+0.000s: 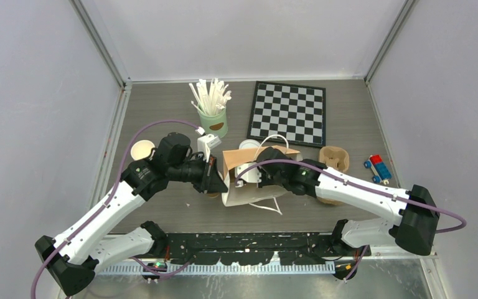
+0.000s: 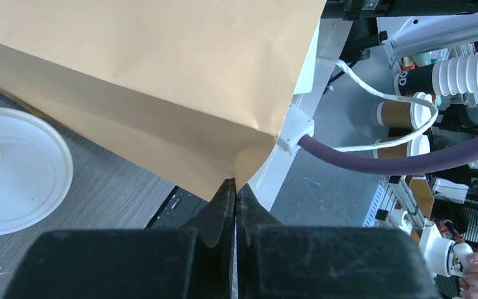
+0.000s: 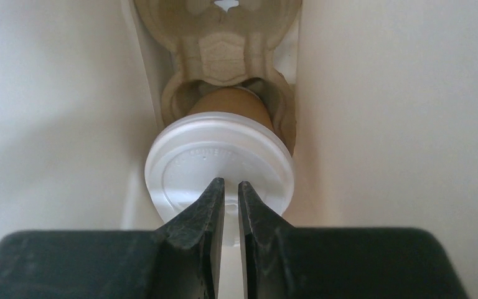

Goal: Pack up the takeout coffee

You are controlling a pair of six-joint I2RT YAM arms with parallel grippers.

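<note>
Left pincer (image 2: 235, 187): clamped fully shut on a folded edge of the bag (image 2: 162, 81), with only paper between the fingers.
Right pincer (image 3: 231, 185): nearly shut, with a thin slit between the fingers. The tips are at the face of the lid (image 3: 193, 162). I cannot tell whether they nip its rim or only touch it.
Cup (image 3: 227, 103): straight ahead of my right pincer, lidded, seated in the near socket of the tray (image 3: 221, 50) deep inside the bag.
Open cup (image 1: 142, 150): on the worktop (image 1: 162, 212), outside the bag, well apart from my left pincer on its far side, not yet packed.
Loose lid (image 2: 12, 171): flat on the worktop, just beyond the bag's far side.
Risk, bag: my left hold is a thin nip on paper. A tug from my right arm could slip or tear it, and the walls could sag onto my right wrist.
Risk, cup: the fingertips are so close to the lid that backing out crookedly could catch the rim and pop it off, or drag the cup from its socket.
Risk, tray: a further push could tip it against the bag wall.
Left arm: reaches forward, elbow bent, wrist turned inward to the bag's side.
Right arm: lies low across the worktop, forearm near level, wrist within the bag's mouth.
</note>
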